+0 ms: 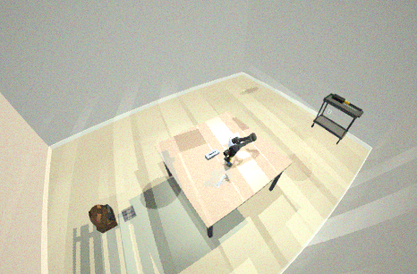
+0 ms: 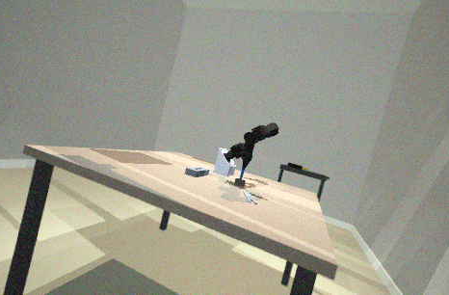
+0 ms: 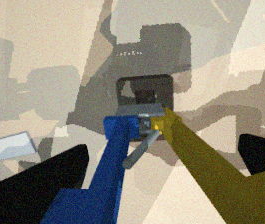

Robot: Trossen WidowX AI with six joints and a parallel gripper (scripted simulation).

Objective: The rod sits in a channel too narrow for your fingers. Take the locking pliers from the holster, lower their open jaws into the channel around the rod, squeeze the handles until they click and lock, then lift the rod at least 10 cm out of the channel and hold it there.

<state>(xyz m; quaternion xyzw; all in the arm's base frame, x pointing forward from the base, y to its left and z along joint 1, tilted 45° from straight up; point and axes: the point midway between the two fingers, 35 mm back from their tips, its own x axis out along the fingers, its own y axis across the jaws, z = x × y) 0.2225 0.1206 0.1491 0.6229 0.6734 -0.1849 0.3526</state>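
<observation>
Pliers stood in the holster, handles between the claw's fingers; claw was nearly wide open, gripping nothing.
</observation>
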